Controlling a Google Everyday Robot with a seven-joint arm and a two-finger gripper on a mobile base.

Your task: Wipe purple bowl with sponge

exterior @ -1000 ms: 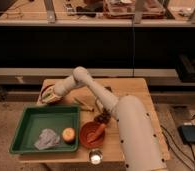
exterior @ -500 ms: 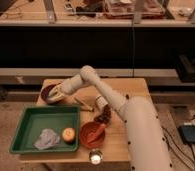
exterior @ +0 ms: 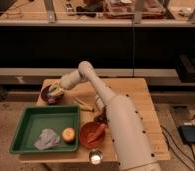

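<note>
The purple bowl (exterior: 50, 95) sits at the back left corner of the wooden table (exterior: 136, 107). My gripper (exterior: 56, 91) reaches down into the bowl from the right, at the end of the white arm (exterior: 91, 80). A yellowish sponge (exterior: 57, 92) shows at the gripper's tip, inside the bowl. The gripper covers much of the bowl's inside.
A green tray (exterior: 26, 125) at the front left holds a grey cloth (exterior: 47, 139) and an orange fruit (exterior: 68, 134). An orange-red bowl (exterior: 93, 134) with a carrot stands beside it. A small white cup (exterior: 95, 158) sits at the front edge. Wooden sticks (exterior: 85, 104) lie mid-table.
The gripper has moved a little to the right and toward the back over the bowl, and the arm's elbow has shifted right. The bowl has stayed in place.
</note>
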